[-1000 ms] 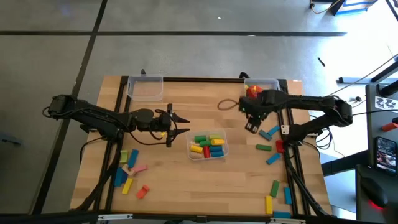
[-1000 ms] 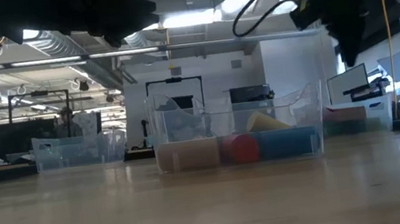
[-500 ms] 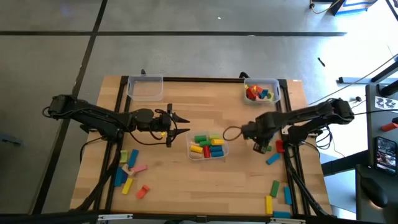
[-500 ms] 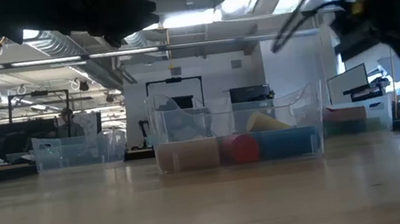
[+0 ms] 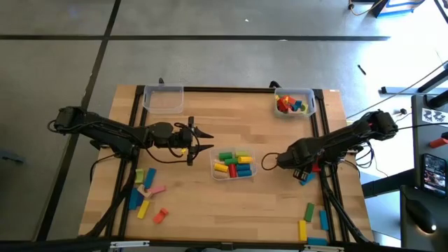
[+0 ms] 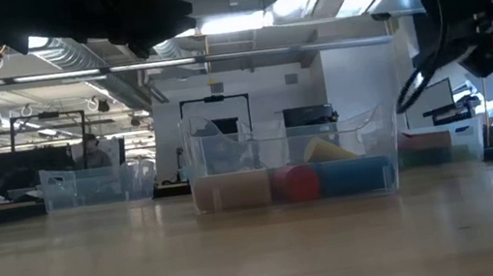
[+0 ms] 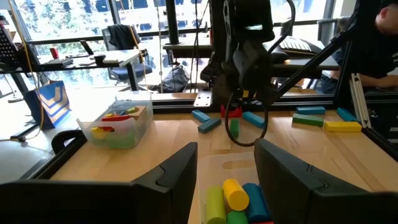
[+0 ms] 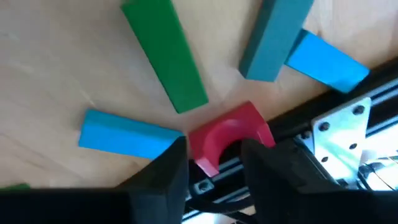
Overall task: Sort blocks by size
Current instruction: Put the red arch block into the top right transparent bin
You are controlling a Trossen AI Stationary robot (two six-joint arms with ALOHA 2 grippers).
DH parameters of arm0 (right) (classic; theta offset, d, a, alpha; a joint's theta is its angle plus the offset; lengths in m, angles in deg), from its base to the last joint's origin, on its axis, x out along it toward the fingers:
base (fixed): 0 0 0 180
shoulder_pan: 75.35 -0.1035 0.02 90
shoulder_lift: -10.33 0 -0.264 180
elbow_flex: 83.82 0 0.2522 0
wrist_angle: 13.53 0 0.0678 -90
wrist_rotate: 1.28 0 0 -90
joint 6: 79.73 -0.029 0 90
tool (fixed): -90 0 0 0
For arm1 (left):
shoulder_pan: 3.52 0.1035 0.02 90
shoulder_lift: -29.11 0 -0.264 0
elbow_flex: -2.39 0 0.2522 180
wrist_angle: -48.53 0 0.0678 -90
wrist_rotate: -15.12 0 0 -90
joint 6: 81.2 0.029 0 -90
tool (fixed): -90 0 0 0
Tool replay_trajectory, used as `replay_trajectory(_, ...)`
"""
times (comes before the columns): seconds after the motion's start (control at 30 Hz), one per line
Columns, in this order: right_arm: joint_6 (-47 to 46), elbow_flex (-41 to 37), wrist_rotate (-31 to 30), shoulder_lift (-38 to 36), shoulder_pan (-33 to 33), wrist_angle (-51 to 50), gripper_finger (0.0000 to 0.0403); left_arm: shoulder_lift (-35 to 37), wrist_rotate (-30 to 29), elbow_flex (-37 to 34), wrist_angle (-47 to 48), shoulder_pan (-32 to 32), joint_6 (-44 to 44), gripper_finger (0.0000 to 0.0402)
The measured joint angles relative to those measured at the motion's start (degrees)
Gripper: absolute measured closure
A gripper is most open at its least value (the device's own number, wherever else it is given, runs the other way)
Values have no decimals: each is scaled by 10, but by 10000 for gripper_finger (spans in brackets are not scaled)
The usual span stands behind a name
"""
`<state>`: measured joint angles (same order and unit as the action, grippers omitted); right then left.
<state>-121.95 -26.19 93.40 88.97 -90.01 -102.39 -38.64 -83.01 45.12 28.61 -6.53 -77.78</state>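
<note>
My right gripper [image 8: 214,155] is open and low over loose blocks at the table's right edge [image 5: 299,170]. Its fingers stand on either side of a red arch block [image 8: 231,129] that lies against the table's frame rail. Around the arch lie a green bar [image 8: 165,56], a blue block [image 8: 127,134], a teal bar [image 8: 273,37] and a light blue block [image 8: 326,59], all flat on the wood. My left gripper [image 5: 199,140] is open and empty, held above the table left of the middle bin [image 5: 235,165]; it also shows in its own wrist view [image 7: 227,180]. My right gripper comes at the red arch [image 8: 214,146] from above with one open finger on each side of it. I cannot tell whether a finger touches the arch. The arch lies on the table.
The clear middle bin [image 6: 295,165] holds several short blocks. A far-right bin [image 5: 294,102] holds red, blue and green pieces. A far-left bin [image 5: 163,98] shows nothing inside. Loose blocks lie at the near left [image 5: 143,192] and near right [image 5: 311,217].
My right gripper has gone from beside the far-right bin toward the table's near edge and a little right, then down over the loose blocks at the right edge. My left arm has kept still.
</note>
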Motion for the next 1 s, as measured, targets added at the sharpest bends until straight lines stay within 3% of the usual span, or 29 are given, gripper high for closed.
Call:
replay_trajectory(0.33, 56, -1, 0, 83, 0, -4, 394, 0, 0, 0, -1, 0, -3, 247)
replay_trajectory(0.7, 126, -1, -1, 226, 0, 1, 399, 0, 0, 0, 0, 0, -4, 247)
replay_trajectory(1.0, 164, -21, 1, 283, 0, -4, 394, 0, 0, 0, 0, 0, -4, 247)
